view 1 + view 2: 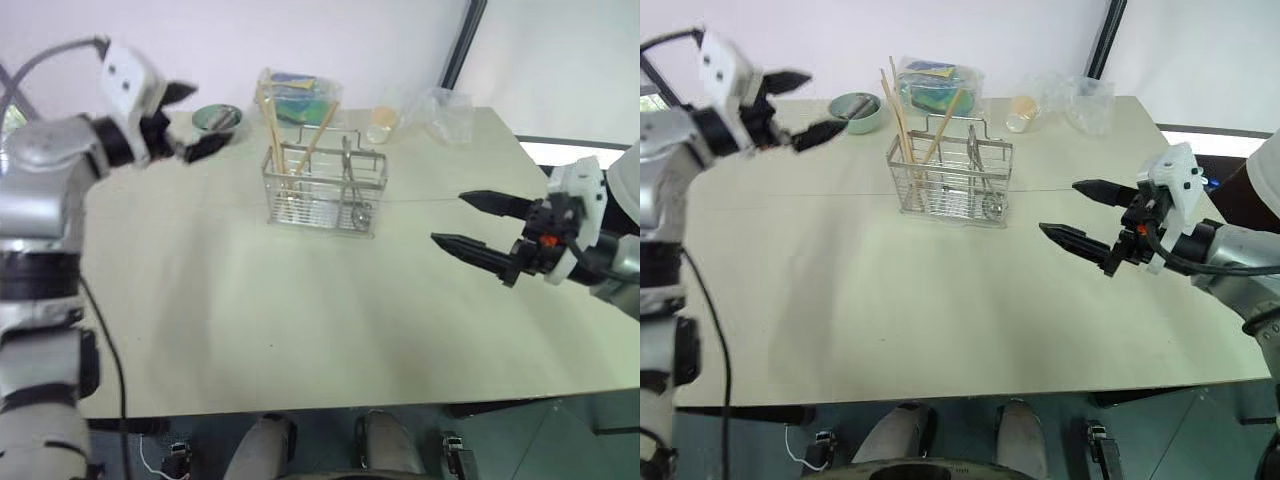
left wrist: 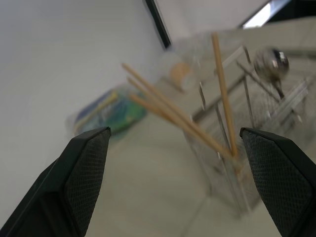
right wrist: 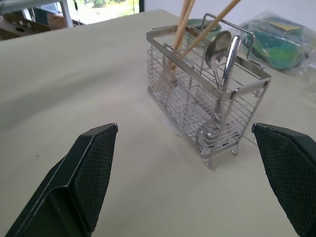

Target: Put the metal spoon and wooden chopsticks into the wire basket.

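The wire basket (image 1: 325,197) stands on the far middle of the beige table (image 1: 300,320). Inside it the wooden chopsticks (image 1: 272,128) stand on end in its left compartment and lean apart above the rim. The metal spoon (image 3: 218,48) stands upright in the right compartment, bowl end up. My left gripper (image 1: 195,118) hovers open and holds nothing, up and to the left of the basket near the green bowl. My right gripper (image 1: 452,218) is open too, with nothing between its fingers. It is held above the table to the right of the basket and points at it.
A small green bowl (image 1: 217,118) sits at the back left, just behind my left gripper. Behind the basket lie a plastic bag with blue-green contents (image 1: 298,95), a paper cup (image 1: 382,122) and a clear crumpled bag (image 1: 445,110). The table's near half is bare.
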You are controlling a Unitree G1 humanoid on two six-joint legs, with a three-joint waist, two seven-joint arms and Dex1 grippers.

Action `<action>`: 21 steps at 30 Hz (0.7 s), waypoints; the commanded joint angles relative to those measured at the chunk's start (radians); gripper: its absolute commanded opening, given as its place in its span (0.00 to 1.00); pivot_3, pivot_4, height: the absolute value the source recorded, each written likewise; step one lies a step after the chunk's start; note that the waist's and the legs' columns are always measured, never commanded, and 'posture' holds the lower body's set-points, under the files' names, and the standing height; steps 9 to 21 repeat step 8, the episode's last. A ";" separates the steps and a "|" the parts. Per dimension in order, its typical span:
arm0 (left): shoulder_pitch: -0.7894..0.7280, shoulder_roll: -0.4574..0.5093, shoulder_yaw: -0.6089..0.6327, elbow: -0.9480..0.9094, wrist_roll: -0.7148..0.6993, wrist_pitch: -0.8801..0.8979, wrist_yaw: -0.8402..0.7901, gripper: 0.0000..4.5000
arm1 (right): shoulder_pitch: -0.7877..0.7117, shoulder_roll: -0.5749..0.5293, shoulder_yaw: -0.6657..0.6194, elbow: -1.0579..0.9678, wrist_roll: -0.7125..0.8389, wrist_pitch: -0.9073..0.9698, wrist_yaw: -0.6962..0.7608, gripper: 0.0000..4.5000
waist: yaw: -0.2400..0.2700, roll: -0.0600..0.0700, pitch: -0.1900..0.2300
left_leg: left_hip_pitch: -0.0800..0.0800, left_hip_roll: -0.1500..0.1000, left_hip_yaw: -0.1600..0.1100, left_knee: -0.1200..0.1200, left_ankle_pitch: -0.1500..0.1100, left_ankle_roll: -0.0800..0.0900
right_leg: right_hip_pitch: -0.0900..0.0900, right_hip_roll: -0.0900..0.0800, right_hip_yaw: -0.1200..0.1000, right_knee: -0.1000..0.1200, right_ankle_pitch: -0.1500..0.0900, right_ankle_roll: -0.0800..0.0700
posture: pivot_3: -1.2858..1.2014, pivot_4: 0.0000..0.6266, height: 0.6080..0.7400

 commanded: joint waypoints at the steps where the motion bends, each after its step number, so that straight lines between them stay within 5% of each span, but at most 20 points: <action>1: 0.068 0.096 0.083 -0.151 -0.054 0.064 -0.048 0.98 | -0.058 0.002 0.032 0.041 -0.076 -0.045 0.030 1.00 | 0.003 0.001 0.000 | 0.000 0.000 0.000 0.000 0.000 0.000 | 0.000 0.000 0.000 0.000 0.000 -0.001 | 0.52 0.24 0.27; 8: 0.244 0.181 0.214 -0.342 -0.137 0.187 -0.042 0.98 | -0.162 0.051 0.106 0.122 -0.146 -0.050 0.068 1.00 | 0.007 0.001 0.001 | 0.000 0.000 0.000 -0.001 0.000 0.000 | -0.004 0.000 0.000 -0.001 0.000 -0.001 | 0.52 0.24 0.27; 21: 0.244 0.181 0.214 -0.342 -0.137 0.187 -0.042 0.98 | -0.162 0.051 0.106 0.122 -0.146 -0.050 0.068 1.00 | 0.007 0.001 0.001 | 0.000 0.000 0.000 -0.001 0.000 0.000 | -0.004 0.000 0.000 -0.001 0.000 -0.001 | 0.52 0.24 0.27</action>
